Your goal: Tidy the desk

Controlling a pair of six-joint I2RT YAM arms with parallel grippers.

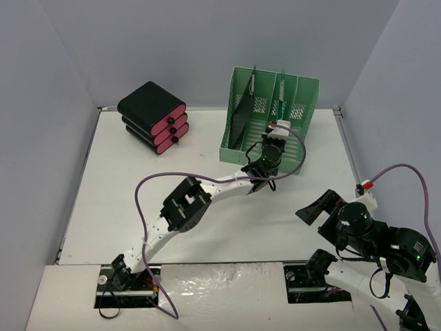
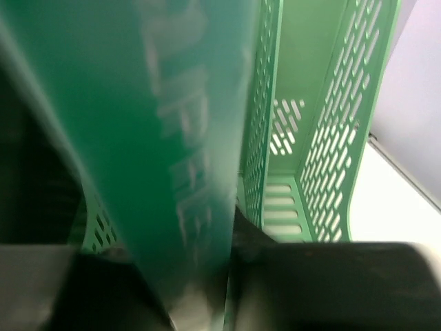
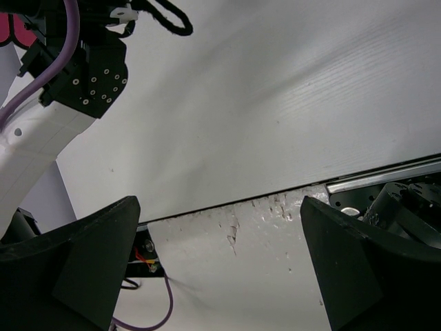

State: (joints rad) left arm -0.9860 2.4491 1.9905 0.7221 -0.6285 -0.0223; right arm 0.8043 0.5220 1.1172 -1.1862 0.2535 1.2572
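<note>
Where the near edge of the counter (image 1: 124,200) lies well short of the file rack (image 1: 303,93), the right gripper (image 3: 219,234) hangs high above the white surface, spread wide with nothing between its fingers. The counter itself stretches from that edge to the back wall, carrying the rack toward its far right. It looks stiff, heavy and smooth, so I judge it not a thing to take hold of at all. Light items will probably slide on it readily, and the work falls on what it carries. Farther out, at the front of the rack, the left gripper (image 2: 182,255) is set narrow, with a green folder (image 2: 158,124) standing upright between its fingers. Whether they press on the folder or only flank it I cannot tell, as the view is blurred. The folder appears thin, light and likely to flex, so it is best pinched low on its flat faces near an edge. An empty compartment of the rack lies to its right, and a black folder (image 1: 242,114) leans in the left compartment. Left of the rack, well apart, sits a stack of black and pink cases (image 1: 153,117).
</note>
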